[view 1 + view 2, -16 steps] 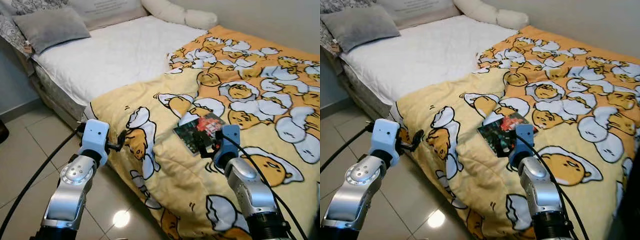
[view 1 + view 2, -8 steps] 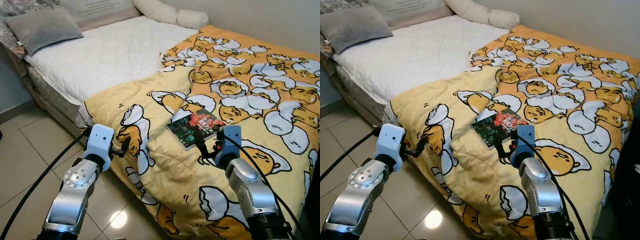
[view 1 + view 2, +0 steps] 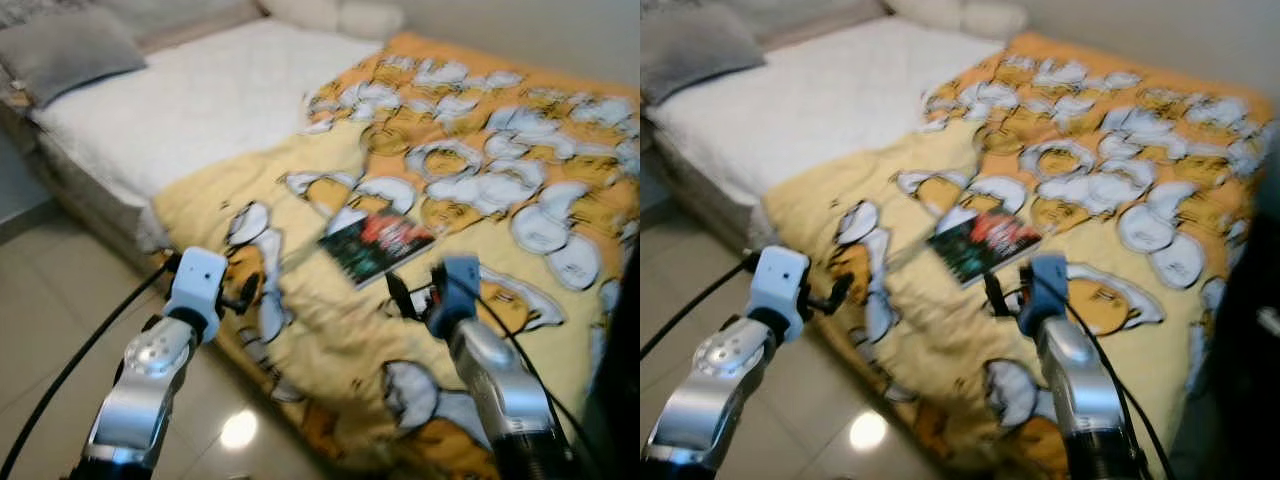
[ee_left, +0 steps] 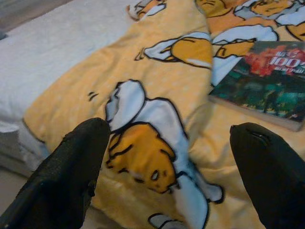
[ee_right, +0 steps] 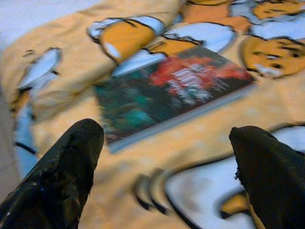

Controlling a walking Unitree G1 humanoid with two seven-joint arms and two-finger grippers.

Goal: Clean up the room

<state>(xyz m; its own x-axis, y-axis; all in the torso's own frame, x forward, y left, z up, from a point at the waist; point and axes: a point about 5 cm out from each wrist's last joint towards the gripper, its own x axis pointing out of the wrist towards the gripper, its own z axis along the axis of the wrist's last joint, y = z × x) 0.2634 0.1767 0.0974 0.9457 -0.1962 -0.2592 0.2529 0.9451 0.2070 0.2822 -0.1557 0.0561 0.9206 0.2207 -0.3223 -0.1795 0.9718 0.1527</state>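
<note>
Fingers on both grippers stay spread, the right (image 3: 400,297) apparently a little farther from the book (image 3: 376,243) than before, left (image 3: 243,297) over the blanket's (image 3: 330,320) edge

Soft quilted cloth duvet (image 3: 480,190), glossy paper book (image 3: 378,244), shiny tiled floor (image 3: 60,330), matt grey pillow (image 3: 65,50)

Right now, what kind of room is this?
A bedroom, most likely: a bed with a white mattress cover, a grey pillow at its head, and a yellow cartoon duvet with a book lying on it.
</note>
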